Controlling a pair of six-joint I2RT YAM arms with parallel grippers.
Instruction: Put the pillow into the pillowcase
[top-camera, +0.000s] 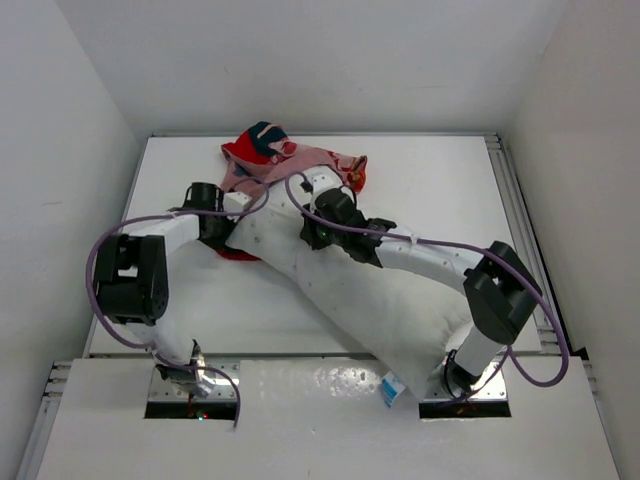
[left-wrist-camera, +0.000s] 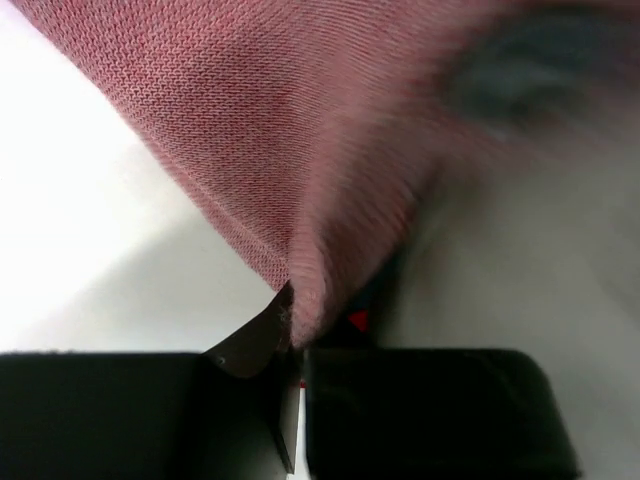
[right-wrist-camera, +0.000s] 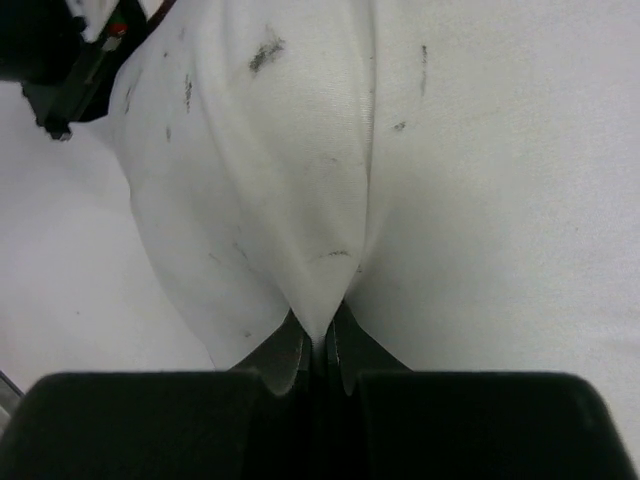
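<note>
Pillow (top-camera: 370, 300): white, plump, rectangular. It lies diagonally across the tabletop (top-camera: 450, 190), with one end at the near right corner beside the right arm's base and the other reaching toward the middle of the far edge. A blue-and-white tag (top-camera: 392, 388) sits at its near end. The fabric has small dark smudges (seen in the right wrist view).

Pillowcase (top-camera: 285, 160): red printed fabric, bunched at the middle of the far edge, with its pinkish inside showing along the near side (a dark-haired face print lies uppermost). It touches the pillow's far end. Whether any of the pillow sits inside it cannot be told.

Left gripper (left-wrist-camera: 290, 310): clenched on a fold of the pillowcase's pinkish fabric, which rises away from the jaws in a taut wedge.

Right gripper (right-wrist-camera: 320, 335): clenched on a pinch of the pillow's white fabric at the far end, the cloth gathered into creases at the jaws.

Both wrists sit close together just near of the pillowcase.
</note>
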